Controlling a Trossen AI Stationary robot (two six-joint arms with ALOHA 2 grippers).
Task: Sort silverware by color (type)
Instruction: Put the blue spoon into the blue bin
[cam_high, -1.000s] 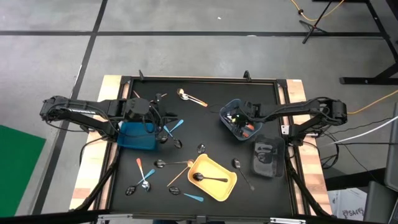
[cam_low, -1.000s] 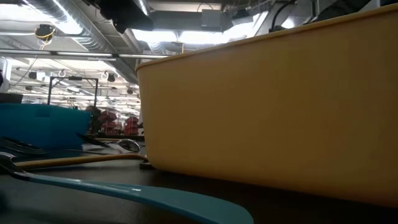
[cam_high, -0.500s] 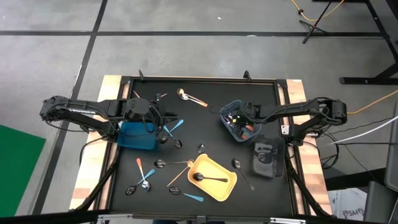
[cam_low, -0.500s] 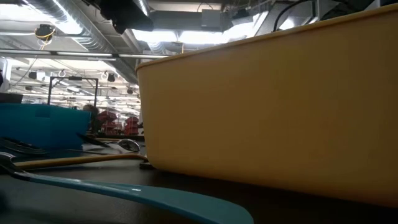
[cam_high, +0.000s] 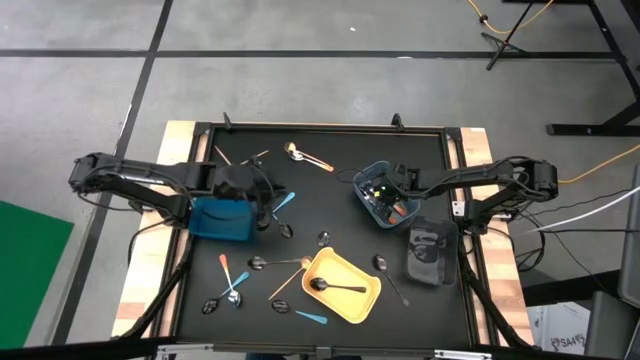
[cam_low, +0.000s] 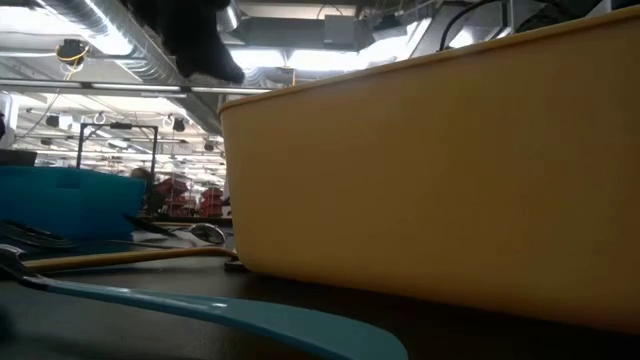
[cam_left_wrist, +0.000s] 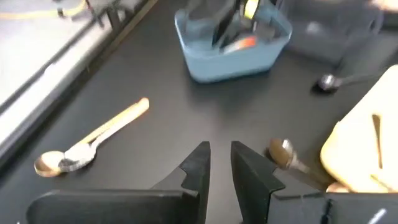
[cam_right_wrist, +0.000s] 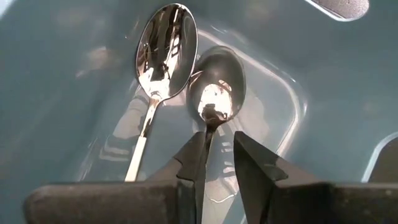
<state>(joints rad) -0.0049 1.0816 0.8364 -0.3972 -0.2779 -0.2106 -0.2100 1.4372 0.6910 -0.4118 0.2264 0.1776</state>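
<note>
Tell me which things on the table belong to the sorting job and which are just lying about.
Job:
orange-handled spoon
black spoon in the yellow bin
light-blue spoon
spoons in the grey-blue bin, under the right gripper
spoons below the left gripper

Lying about:
dark bin
blue bin
</note>
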